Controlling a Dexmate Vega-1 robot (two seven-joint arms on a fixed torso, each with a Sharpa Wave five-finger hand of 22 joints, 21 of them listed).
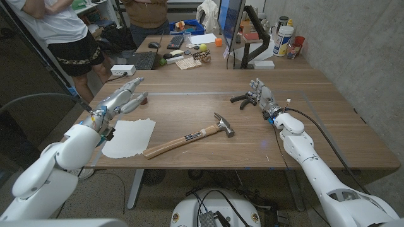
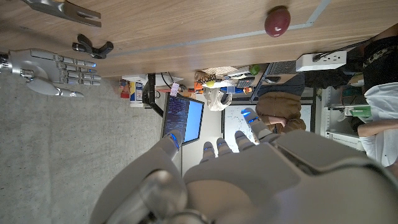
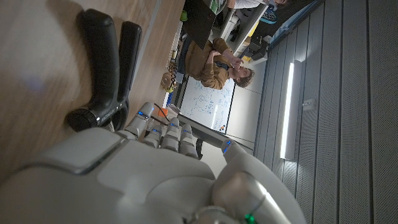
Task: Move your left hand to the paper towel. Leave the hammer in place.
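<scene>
Grey concrete wall [image 1: 372, 44] running along frame right; cluttered desk [image 1: 189, 47] with monitor [image 1: 231, 22] standing upper centre.

One hammer [image 1: 189, 139], one paper towel [image 1: 129, 137]

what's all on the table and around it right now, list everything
paper towel: 1, white, near left part of table, by the left forearm
hammer: 1, wooden handle, dark metal head, table middle, right of the towel
clamp: 1, black, just left of the right hand
round object: 1, dark red, at the left hand's fingers
laptop: 1, black, far left of table
monitor: 1, dark, far side
power strip: 1, white, far left edge
people: 2, standing behind the table
left hand: 1, grey, open, beyond the towel, holding nothing
right hand: 1, grey, open, beside the clamp
</scene>
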